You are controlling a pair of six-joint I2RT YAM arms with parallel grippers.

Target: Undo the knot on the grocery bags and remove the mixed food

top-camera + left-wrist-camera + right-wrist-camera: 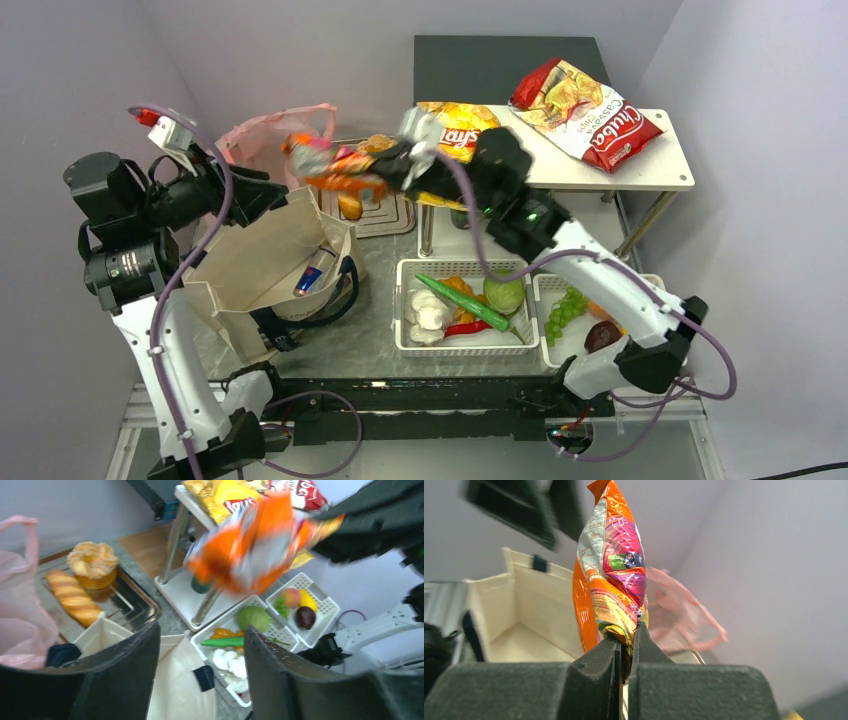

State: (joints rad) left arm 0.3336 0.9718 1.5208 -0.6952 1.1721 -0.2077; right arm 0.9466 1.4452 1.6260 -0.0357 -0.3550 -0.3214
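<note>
My right gripper [385, 170] is shut on the small orange-and-pink snack bag [330, 168] and holds it in the air above the far rim of the beige tote [262, 262]. The right wrist view shows the bag's [611, 580] bottom edge pinched between the fingers, gripper [626, 642]. My left gripper [268, 195] is open and empty at the tote's far-left rim, gripper [197, 672]. The pink carrier bag [268, 135] lies behind the tote. The yellow Lay's bag [458, 128] is on the white shelf. Garlic [425, 315], long green vegetable [465, 302], cabbage [503, 293], grapes [565, 308] and dark red fruit [602, 335] lie in white baskets.
A metal tray [392, 222] behind the tote holds the baguette [72, 597] and the ring bun [92, 560]. The red Cassava chips bag [590, 115] lies on the white shelf [660, 170]. A red-and-blue can [310, 278] lies inside the tote.
</note>
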